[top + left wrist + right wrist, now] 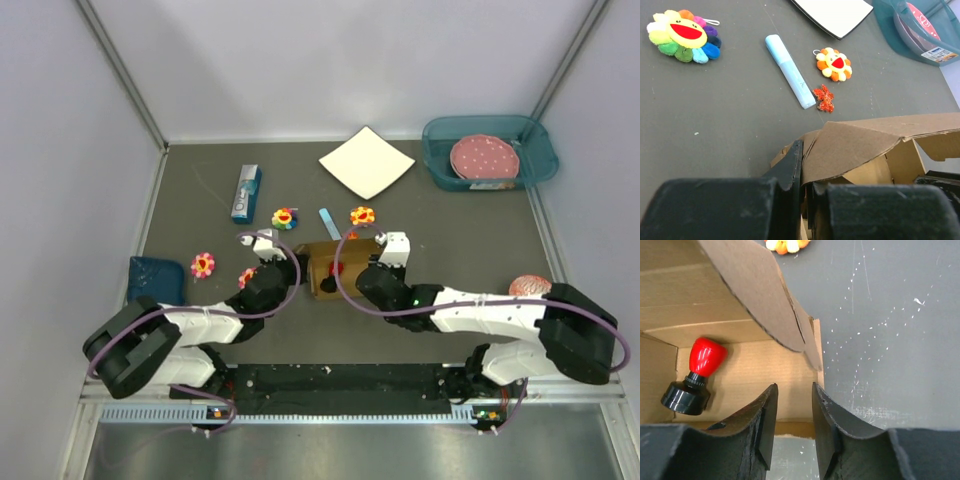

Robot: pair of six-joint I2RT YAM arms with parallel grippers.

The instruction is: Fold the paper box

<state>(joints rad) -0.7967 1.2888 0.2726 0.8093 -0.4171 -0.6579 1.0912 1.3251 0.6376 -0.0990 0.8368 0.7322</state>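
Toward the near edge of the table (450,230), the paper box (325,268) lies between both claws; left claw (805,167) pinches its flap, right claw (794,395) hangs half-open, empty, over its right wall.

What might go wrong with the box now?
1. The left hand pinches one wall of the paper box. A hard pull might bend or tear the cardboard.
2. The right hand is open and holds nothing, so the loose flap may flop the wrong way.
3. The red-and-black knob lying inside may roll and get in the way of folding.
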